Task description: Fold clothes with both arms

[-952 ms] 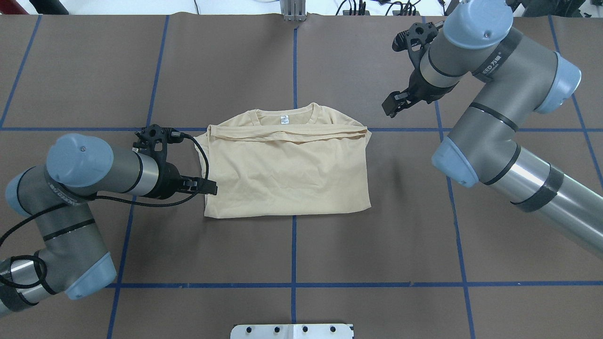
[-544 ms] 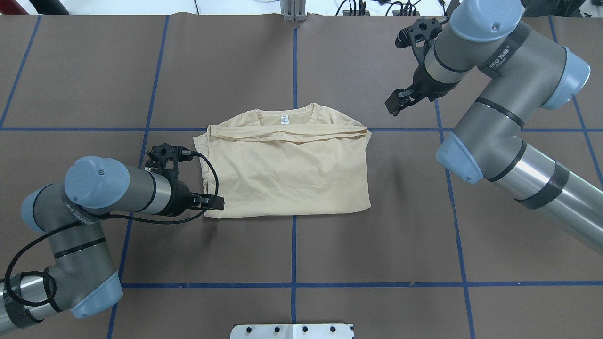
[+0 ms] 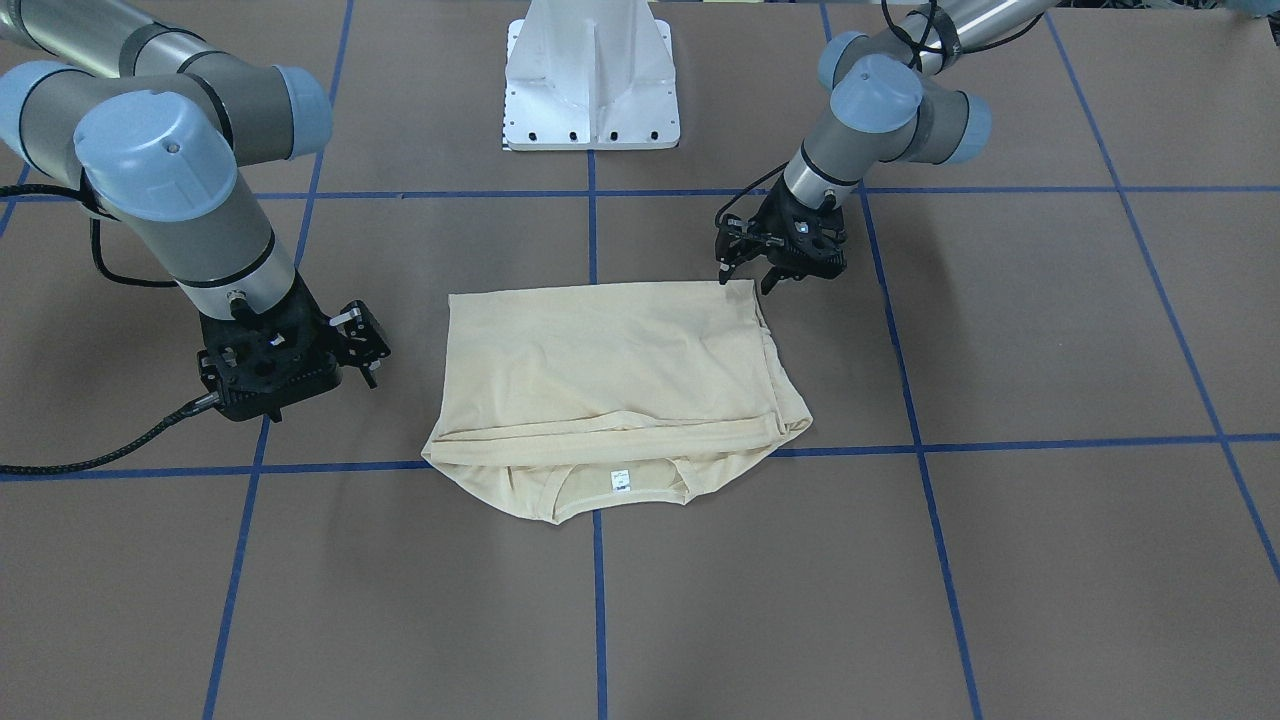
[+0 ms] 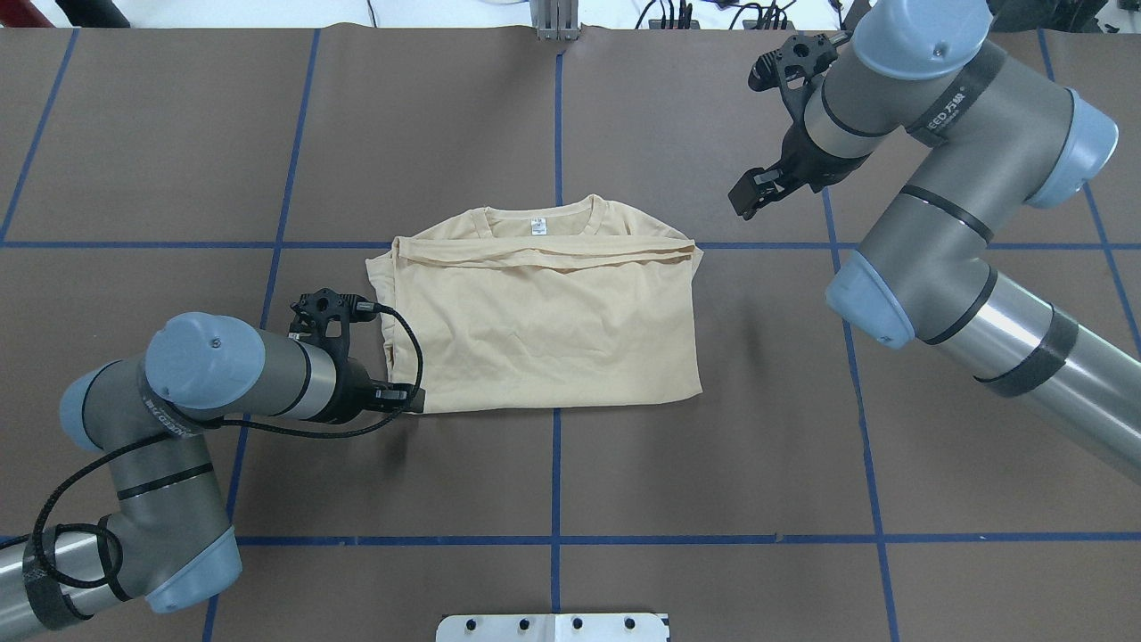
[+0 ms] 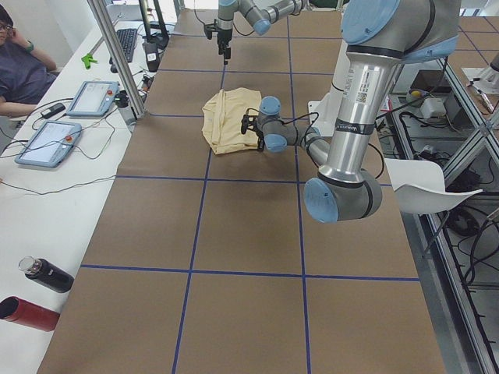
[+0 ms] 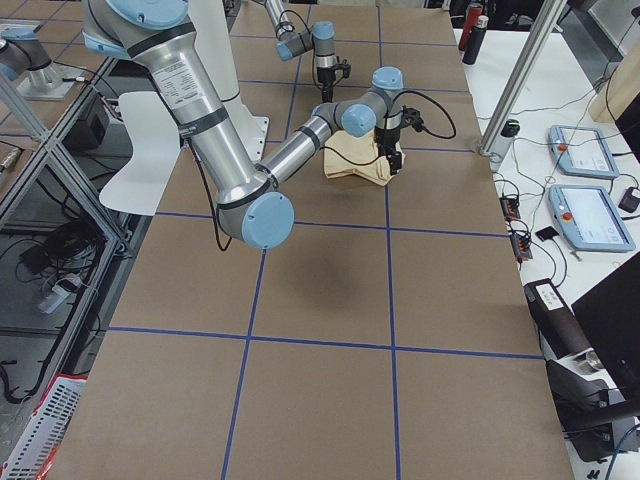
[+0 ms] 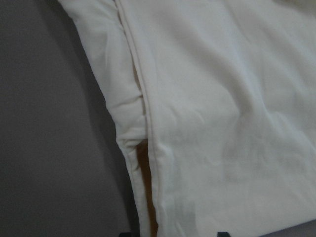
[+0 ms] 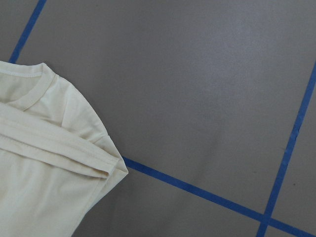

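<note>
The left gripper (image 4: 408,396) was low at the near-left corner of the cream long-sleeved T-shirt (image 4: 553,325), jaws spread wide on either side of that corner. The T-shirt lay folded into a rough rectangle at the middle of the brown table mat (image 4: 713,446), its white neck label (image 4: 537,226) showing at the far edge. The right gripper (image 4: 749,194) hung apart from the shirt, beyond its far-right corner, jaws parted and holding nothing

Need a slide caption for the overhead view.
Left gripper open at the near-left corner of the folded T-shirt; right gripper hovers clear.
</note>
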Controlling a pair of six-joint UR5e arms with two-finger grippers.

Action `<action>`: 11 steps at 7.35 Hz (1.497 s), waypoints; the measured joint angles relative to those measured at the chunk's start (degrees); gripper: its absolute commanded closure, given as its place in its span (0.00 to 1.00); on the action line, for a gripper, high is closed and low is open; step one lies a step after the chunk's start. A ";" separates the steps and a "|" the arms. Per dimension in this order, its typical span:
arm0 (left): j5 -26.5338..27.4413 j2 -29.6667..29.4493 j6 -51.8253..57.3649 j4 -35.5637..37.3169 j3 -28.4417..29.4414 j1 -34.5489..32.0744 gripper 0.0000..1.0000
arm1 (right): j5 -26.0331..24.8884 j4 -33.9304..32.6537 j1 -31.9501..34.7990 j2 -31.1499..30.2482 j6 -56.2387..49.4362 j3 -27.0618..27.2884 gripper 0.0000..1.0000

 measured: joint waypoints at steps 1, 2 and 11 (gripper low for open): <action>-0.02 -0.22 -0.02 0.04 0.13 0.09 1.00 | 0.00 0.00 0.00 0.00 0.01 0.00 0.00; -0.05 -0.38 -0.05 0.06 0.15 0.12 1.00 | 0.00 0.00 0.00 0.00 0.01 0.00 0.00; 0.39 -1.60 13.97 7.06 2.80 -11.04 1.00 | -0.08 0.06 -0.12 0.00 0.06 -0.08 0.00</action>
